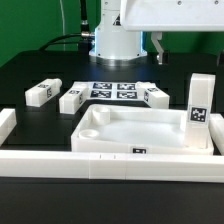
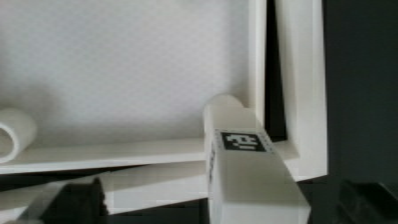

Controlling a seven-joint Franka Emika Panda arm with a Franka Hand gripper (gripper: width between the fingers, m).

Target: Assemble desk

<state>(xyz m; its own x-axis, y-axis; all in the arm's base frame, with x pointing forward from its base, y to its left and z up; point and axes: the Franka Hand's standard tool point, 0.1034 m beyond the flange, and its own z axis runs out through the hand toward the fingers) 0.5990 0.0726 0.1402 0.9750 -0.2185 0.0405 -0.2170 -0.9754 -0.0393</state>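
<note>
The white tray-like tabletop (image 1: 140, 130) lies in the middle of the table, with a round recess in its near left corner. One square white leg (image 1: 199, 100) stands upright at the tabletop's right corner, tag facing the camera, with nothing gripping it. Three more legs lie flat: two at the exterior view's left (image 1: 42, 92) (image 1: 72, 97) and one behind the tabletop (image 1: 156, 95). In the wrist view the upright leg (image 2: 249, 165) rises from the tabletop's corner rim (image 2: 299, 90). My gripper (image 2: 196, 218) is above it, with one dark finger (image 2: 57, 208) well off the leg.
The marker board (image 1: 113, 90) lies behind the tabletop, between the loose legs. A long low white border wall (image 1: 100, 160) runs along the front, with ends at the exterior view's left (image 1: 6, 125) and right (image 1: 218, 135). The arm's base (image 1: 118, 40) stands at the back.
</note>
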